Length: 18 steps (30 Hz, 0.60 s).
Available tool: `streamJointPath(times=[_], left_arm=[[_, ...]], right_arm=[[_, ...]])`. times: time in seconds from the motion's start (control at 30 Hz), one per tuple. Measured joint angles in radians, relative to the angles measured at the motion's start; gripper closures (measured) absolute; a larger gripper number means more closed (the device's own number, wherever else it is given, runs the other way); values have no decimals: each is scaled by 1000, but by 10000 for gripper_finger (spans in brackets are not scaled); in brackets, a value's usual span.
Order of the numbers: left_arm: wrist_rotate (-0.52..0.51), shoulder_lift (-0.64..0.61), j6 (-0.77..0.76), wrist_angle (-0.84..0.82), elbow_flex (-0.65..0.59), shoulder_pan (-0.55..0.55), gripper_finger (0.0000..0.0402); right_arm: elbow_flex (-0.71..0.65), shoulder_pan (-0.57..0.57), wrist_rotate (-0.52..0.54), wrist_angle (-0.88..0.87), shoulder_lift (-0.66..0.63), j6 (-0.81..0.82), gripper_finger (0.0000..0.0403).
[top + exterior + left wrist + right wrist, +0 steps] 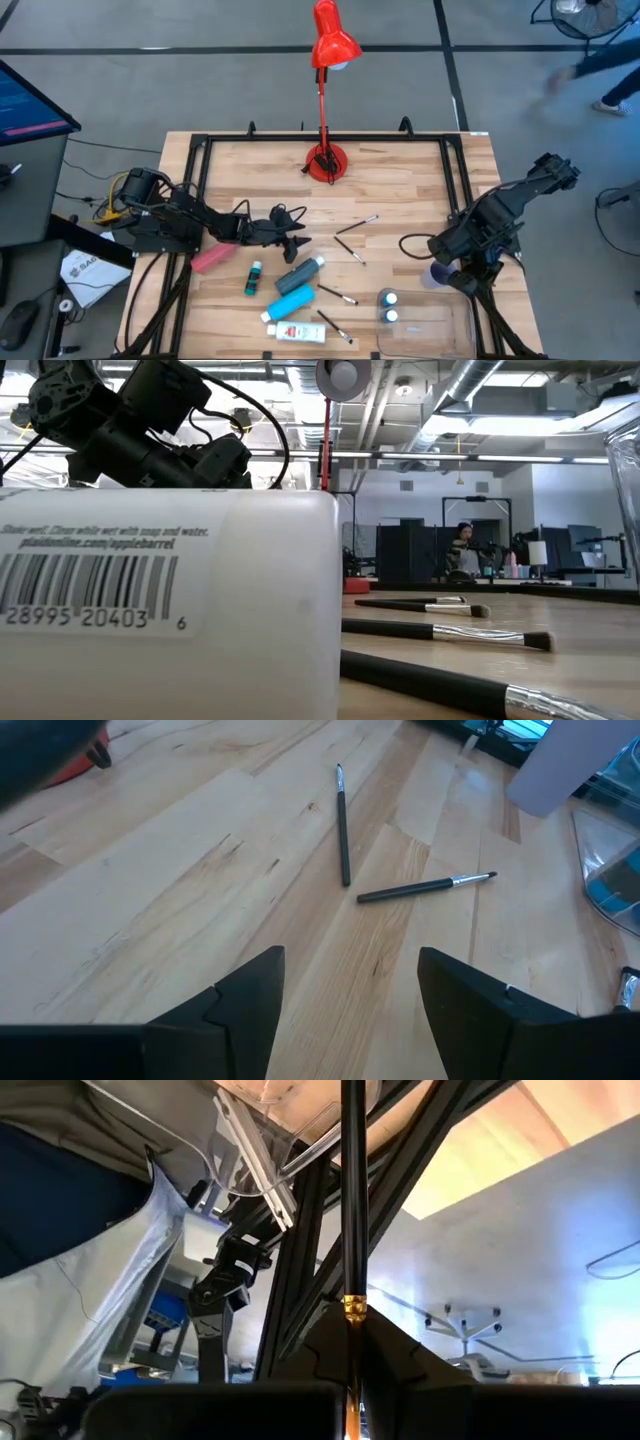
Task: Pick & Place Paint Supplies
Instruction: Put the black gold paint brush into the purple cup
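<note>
Hovering low over the middle of the wooden surface [400,180], the left tool [298,243] has its two dark fingers [250,995] spread apart with nothing between them, and its wrist view looks out on two thin paintbrushes [343,825] lying on the bare wood ahead, their ends close together. Just beside this tool in the high view lie the blue tube [294,302], the grey-blue bottle [302,272] touching it, the small teal bottle [254,278], the pink tube [212,257] and the white tube [296,331], all in a loose cluster on the near-left part of the surface. More brushes are scattered toward the centre and near the front edge. Over on the right, the right tool [352,1342] sits clamped shut on a thin dark paintbrush [352,1190], whose handle runs straight up between its fingers in that wrist view; this arm hangs at the right edge, above the lilac cup [436,274] and clear tray [455,335], where two white-capped bottles [388,306] stand. The red desk lamp [327,160] stands at the back centre.
</note>
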Motion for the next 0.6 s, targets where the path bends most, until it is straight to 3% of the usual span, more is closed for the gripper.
streamJointPath(times=[0.6], left_arm=[[0, 0, -1, 0, 0, -7, 193]], right_arm=[[-1, 1, -1, 0, 27, 40, 401]])
